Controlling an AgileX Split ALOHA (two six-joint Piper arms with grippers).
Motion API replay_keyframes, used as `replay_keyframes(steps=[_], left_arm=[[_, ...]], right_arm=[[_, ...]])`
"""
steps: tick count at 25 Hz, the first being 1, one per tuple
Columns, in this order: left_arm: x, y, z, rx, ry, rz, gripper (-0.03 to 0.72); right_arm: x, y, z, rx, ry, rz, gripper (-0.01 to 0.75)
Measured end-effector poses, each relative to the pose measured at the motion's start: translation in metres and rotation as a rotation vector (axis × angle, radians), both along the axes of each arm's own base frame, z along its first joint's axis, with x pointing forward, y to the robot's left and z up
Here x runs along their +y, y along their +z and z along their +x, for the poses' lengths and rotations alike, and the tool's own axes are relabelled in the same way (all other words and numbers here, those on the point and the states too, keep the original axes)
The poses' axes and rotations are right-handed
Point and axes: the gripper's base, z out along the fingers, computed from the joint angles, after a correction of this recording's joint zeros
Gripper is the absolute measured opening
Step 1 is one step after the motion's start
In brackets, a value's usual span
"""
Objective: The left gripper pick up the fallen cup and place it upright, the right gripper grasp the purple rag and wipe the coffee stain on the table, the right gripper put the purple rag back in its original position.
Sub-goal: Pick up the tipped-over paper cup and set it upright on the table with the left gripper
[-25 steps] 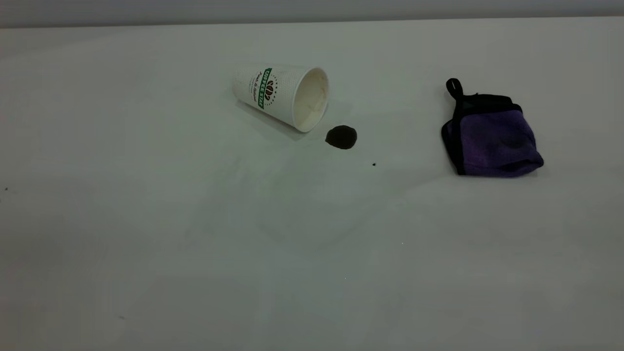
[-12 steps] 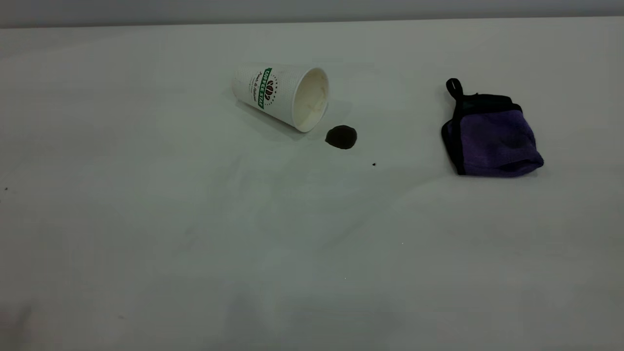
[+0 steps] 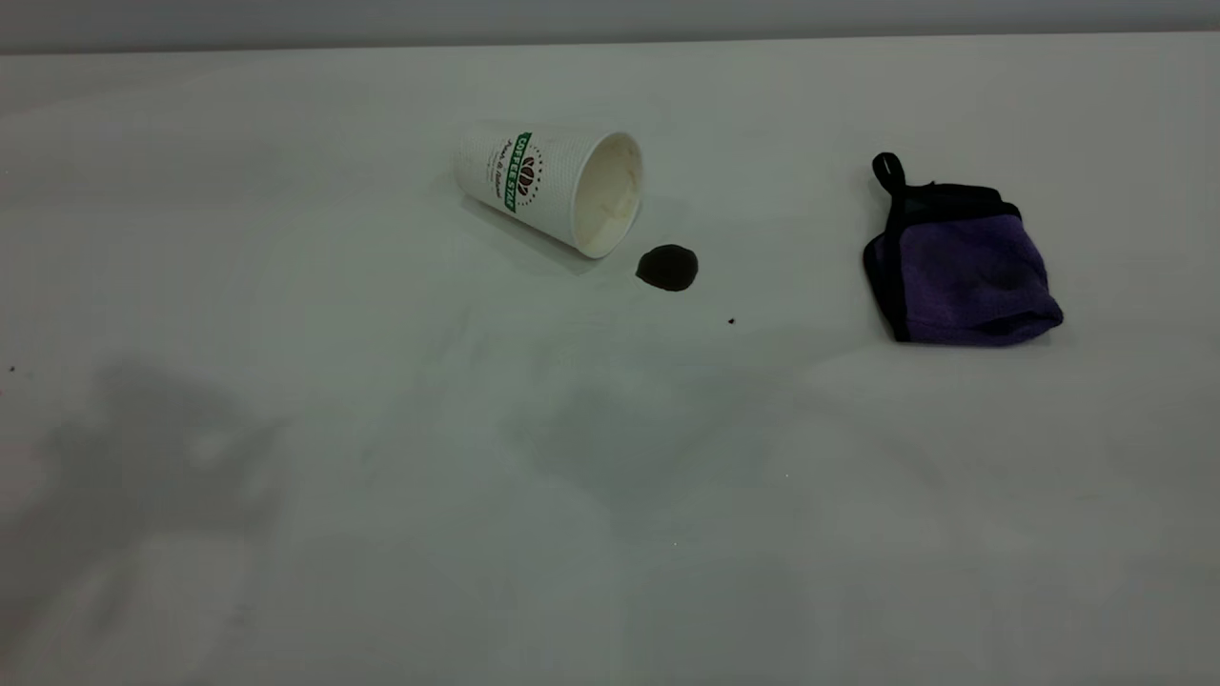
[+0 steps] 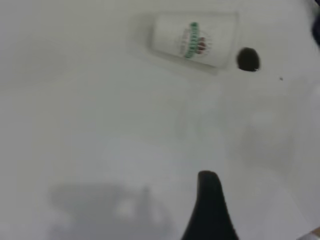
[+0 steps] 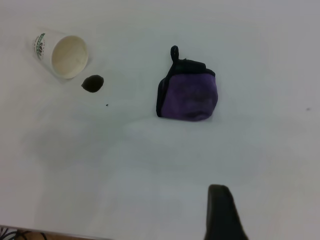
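Observation:
The cup (image 3: 553,186) lies on its side on the table (image 3: 381,457), its cream mouth turned toward the coffee stain (image 3: 667,268) just beside its rim. The purple rag (image 3: 963,272) lies folded at the right, its black loop pointing away. Neither gripper shows in the exterior view. In the left wrist view a black part of my left gripper (image 4: 210,207) hangs high above the table, far from the cup (image 4: 195,39) and stain (image 4: 248,59). In the right wrist view a black part of my right gripper (image 5: 222,215) is high above the table, apart from the rag (image 5: 189,95).
A tiny dark speck (image 3: 731,321) sits on the table between the stain and the rag. A wide grey shadow (image 3: 143,457) falls on the table at the front left. The table's far edge (image 3: 610,43) meets a grey wall.
A broad shadow has spread over the table's front left in the exterior view. The cup, stain and rag have not moved.

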Motion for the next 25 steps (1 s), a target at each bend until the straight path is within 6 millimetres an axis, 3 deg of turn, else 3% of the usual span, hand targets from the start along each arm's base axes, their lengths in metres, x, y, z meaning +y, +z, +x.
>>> replay_keyframes(steps=[10,19,25], left_arm=[[-0.107,-0.067,0.050,0.115,-0.261,0.192,0.592],[-0.182,-0.121,0.099,0.088,-0.132,0.404,0.592],[-0.214,-0.158,0.137,-0.034,-0.052,0.480,0.592]], right_arm=[[0.000,0.000,0.000,0.000,0.000,0.000,0.510],[0.000,0.000,0.000,0.000,0.000,0.000,0.510],[0.000,0.000,0.000,0.000,0.000,0.000,0.510]])
